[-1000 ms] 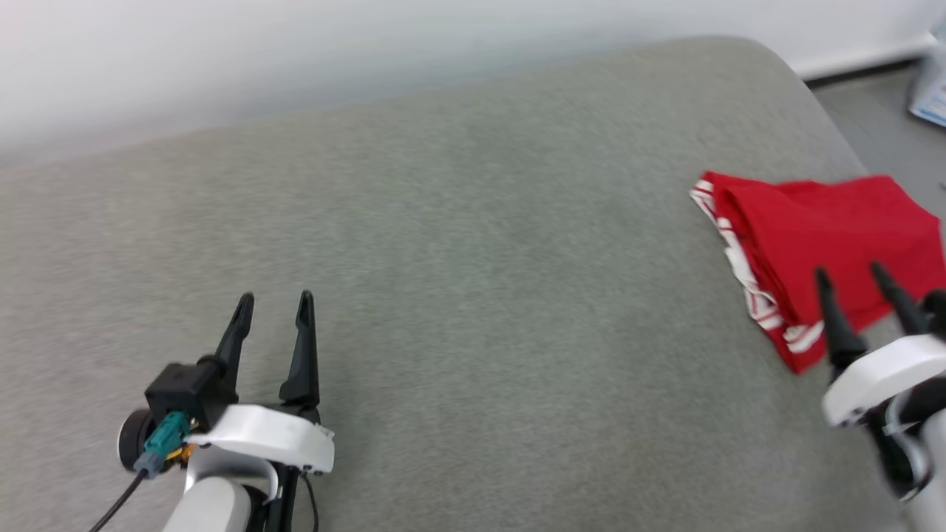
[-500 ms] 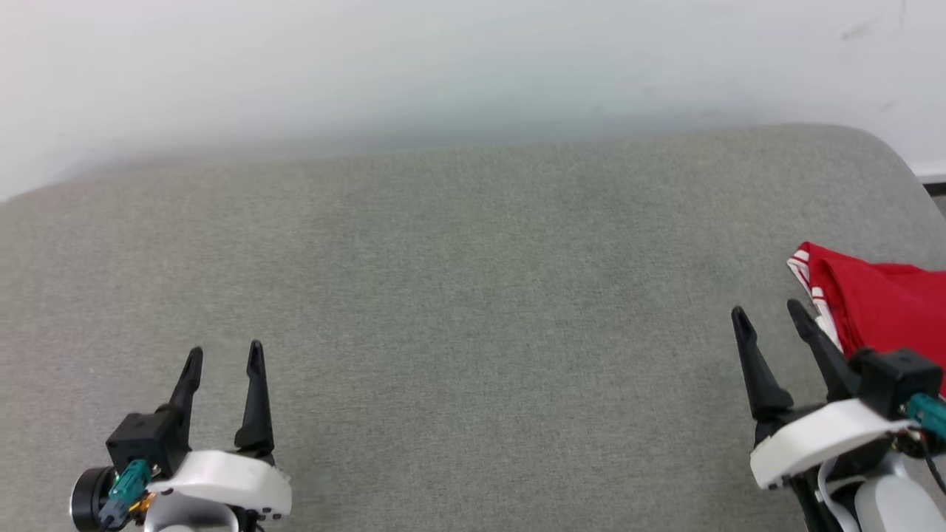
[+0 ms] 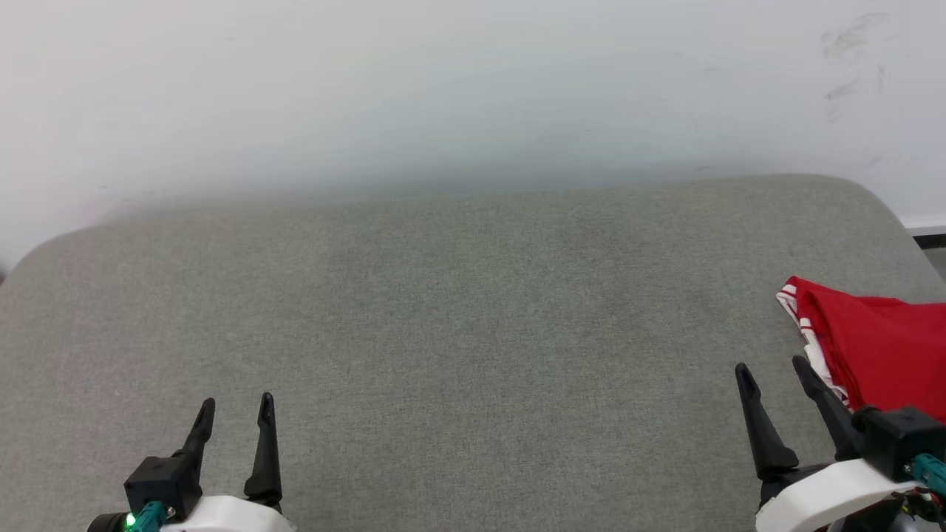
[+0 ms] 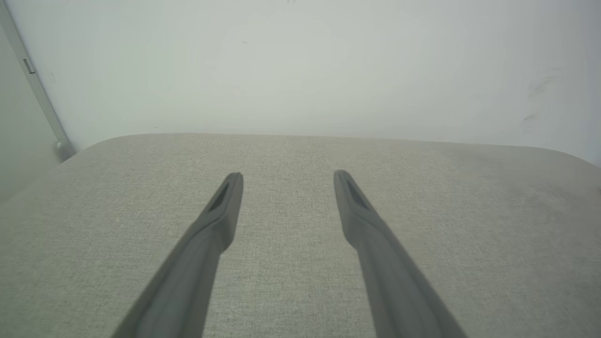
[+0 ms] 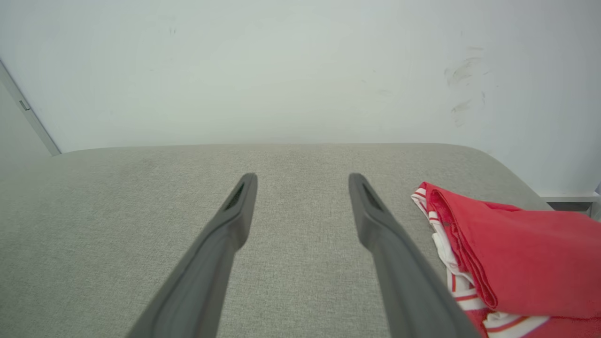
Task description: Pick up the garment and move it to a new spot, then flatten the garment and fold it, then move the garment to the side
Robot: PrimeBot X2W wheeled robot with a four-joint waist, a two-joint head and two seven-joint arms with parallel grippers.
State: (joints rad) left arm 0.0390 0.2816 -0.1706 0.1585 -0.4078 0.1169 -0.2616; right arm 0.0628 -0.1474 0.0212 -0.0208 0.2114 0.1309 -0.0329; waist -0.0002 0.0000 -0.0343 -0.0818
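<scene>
Grey cushion (image 3: 473, 332). Left gripper (image 3: 237, 400) at 7 o'clock, fingers parted, empty. Right gripper (image 3: 770, 364) at 4 o'clock, parted, empty, just beside the garment (image 3: 883, 347), which lies folded at the 3 o'clock edge. Task looks done; back the right gripper off straight without snagging it.

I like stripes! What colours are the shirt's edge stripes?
Red and white on the garment; right wrist view shows it best.

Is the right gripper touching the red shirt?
No. In the head view the right gripper overlaps the garment at its striped edge, but the fingers are well above it.
</scene>
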